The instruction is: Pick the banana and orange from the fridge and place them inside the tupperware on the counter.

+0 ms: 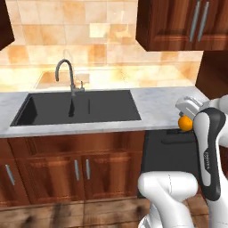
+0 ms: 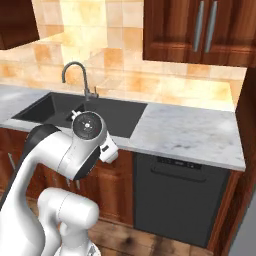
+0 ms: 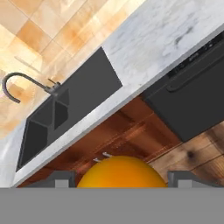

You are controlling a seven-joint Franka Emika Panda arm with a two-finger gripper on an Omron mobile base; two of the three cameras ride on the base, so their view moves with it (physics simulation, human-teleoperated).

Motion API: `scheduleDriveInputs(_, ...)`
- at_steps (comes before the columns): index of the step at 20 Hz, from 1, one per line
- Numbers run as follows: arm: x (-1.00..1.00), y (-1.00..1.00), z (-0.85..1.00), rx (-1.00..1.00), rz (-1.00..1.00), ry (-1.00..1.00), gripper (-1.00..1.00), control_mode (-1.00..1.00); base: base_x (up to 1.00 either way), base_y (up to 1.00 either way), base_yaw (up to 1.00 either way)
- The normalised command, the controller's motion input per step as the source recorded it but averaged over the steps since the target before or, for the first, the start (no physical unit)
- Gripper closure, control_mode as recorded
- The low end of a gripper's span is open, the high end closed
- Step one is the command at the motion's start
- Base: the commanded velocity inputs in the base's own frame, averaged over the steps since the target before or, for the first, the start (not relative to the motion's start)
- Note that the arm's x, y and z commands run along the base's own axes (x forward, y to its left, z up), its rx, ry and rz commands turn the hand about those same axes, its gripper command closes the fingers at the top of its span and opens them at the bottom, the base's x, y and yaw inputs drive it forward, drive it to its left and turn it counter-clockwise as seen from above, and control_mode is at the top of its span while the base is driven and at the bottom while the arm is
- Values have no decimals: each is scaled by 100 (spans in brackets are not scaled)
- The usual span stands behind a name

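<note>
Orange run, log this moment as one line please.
stage: carrying | gripper: shut on orange | location: in front of counter, near dishwasher | tupperware: not in view

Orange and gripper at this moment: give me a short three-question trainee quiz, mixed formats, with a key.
1. True or false: the orange sits between the fingers of the gripper.
2. Multiple choice: in the left base view, the orange appears in front of A) the sink B) the edge of the counter above the dishwasher C) the faucet.
3. Fill in: the cabinets below the counter are ____ wood.

Key: 1 true; 2 B; 3 reddish-brown.
</note>
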Motion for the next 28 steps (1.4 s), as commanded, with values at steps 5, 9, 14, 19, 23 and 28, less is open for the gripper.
scheduleDriveInputs(5,0,0,0,0,0,0,100,100,10,100,3)
scheduleDriveInputs(9,0,0,0,0,0,0,100,100,24,100,2)
scheduleDriveInputs(14,0,0,0,0,0,0,100,100,38,100,0)
scheduleDriveInputs(19,0,0,0,0,0,0,100,100,51,100,0)
scheduleDriveInputs(23,0,0,0,0,0,0,100,100,61,100,0)
scheduleDriveInputs(28,0,0,0,0,0,0,100,100,73,100,0)
